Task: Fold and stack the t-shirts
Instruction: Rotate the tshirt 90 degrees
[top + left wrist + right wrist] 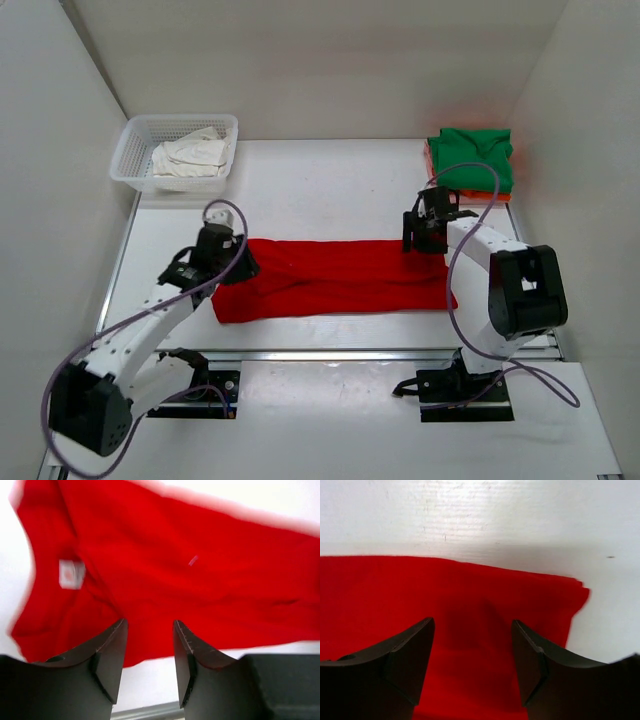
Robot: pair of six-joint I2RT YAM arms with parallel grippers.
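- The white table (330,180) carries everything, and the two arm bases sit at its near edge.
- The red t-shirt (330,280) lies flat on the near half of the table as a long band running left to right. It spans the space between the two grippers. Its collar end is on the left and its right end finishes in a fairly square corner (575,587).
- The white mesh basket (135,150) stands at the far left corner, well apart from the red shirt. The crumpled off-white t-shirts (190,155) are inside it.
- The green t-shirt (472,155) lies folded at the far right corner, on top of a salmon-pink t-shirt (429,158) of which only the edges show.
- The left gripper (228,252) is over the left end of the red shirt. In the blurred left wrist view its fingers (112,650) stand apart with red cloth (200,580) showing beyond the gap and nothing held between them.
- The right gripper (425,232) is over the far right part of the band. Its fingers (412,655) are spread wide above the cloth (420,595) and grip nothing. I cannot tell whether the tips touch the fabric.
- A small white label (71,573) sits inside the collar.
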